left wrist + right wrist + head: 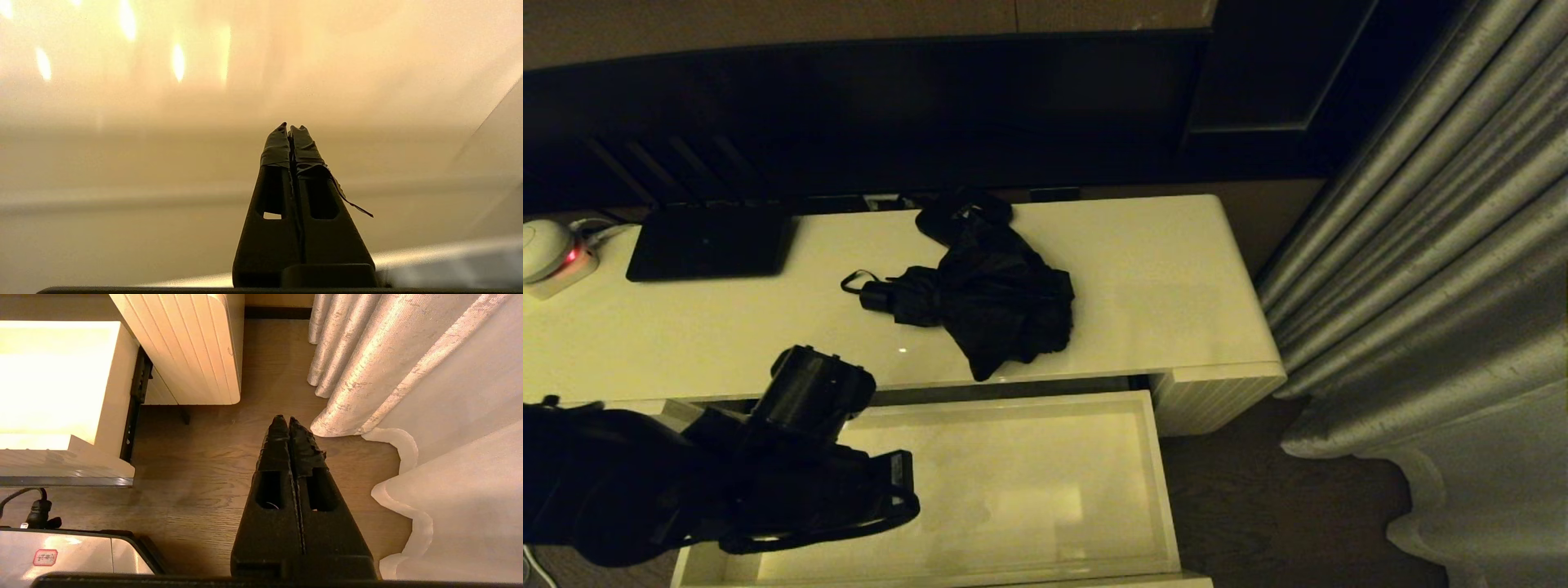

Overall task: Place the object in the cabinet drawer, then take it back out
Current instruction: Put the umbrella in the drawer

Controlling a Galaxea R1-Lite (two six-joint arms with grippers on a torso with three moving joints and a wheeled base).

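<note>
While lying on the cream cabinet top [1176,269], well apart from both grippers: black folding umbrella [992,298], fabric loosely bunched, short handle and thin strap loop pointing toward the robot's left. Directly below and in front of it, pulled out: cabinet drawer [1160,482], pale interior bare in the part that shows. Over the drawer's left portion: left gripper [291,128], fingers pressed together on nothing, a loose thread trailing from the tape on one tip. Low above the wooden floor [204,498], off the cabinet's right end and beside the pale curtain [408,375]: right gripper [288,418], tips likewise closed and empty. At the back left of the top: flat black device [711,241] and white hub [547,257] showing a red light.
</note>
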